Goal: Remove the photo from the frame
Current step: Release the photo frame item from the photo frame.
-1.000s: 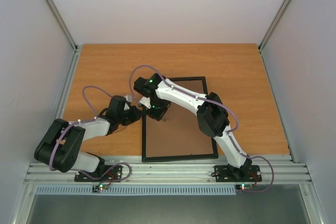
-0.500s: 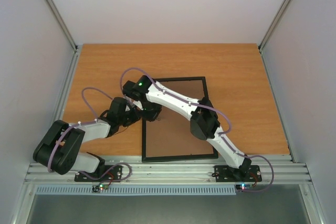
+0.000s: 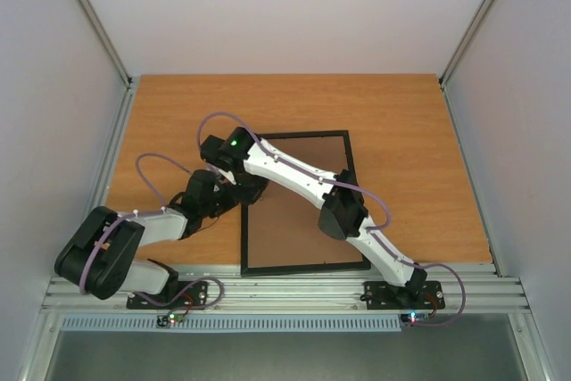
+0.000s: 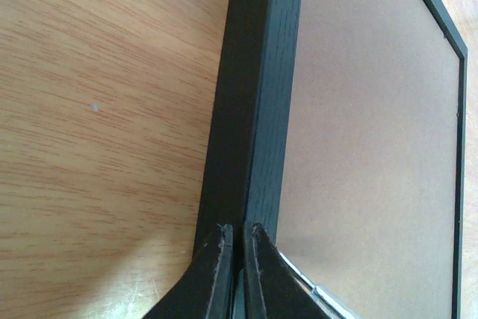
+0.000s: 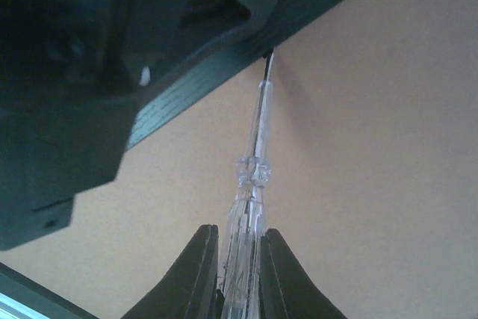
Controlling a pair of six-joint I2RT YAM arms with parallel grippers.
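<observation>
The black frame [image 3: 243,238] lies face down with its brown backing board [image 3: 299,220] up. The photo is hidden under the board. My left gripper [image 3: 235,197] is shut, its tips [image 4: 237,231] resting on the frame's left rail [image 4: 258,95]. My right gripper [image 3: 250,186] is shut on a clear-handled screwdriver [image 5: 250,184]. The fingers [image 5: 200,267] clamp its handle. Its tip touches the inner edge of the left rail [image 5: 194,87], where the rail meets the board [image 5: 373,147]. The screwdriver shaft also shows in the left wrist view [image 4: 310,283].
The wooden table [image 3: 178,113] is walled at the left, back and right. A metal rail [image 3: 268,290] runs along its near edge, just below the frame's bottom side. The left gripper's black body [image 5: 75,72] sits close above the screwdriver tip.
My right arm has swung left across the board, bringing the screwdriver to the frame's left rail beside the left gripper. The left arm has shifted slightly. The frame has not moved.
</observation>
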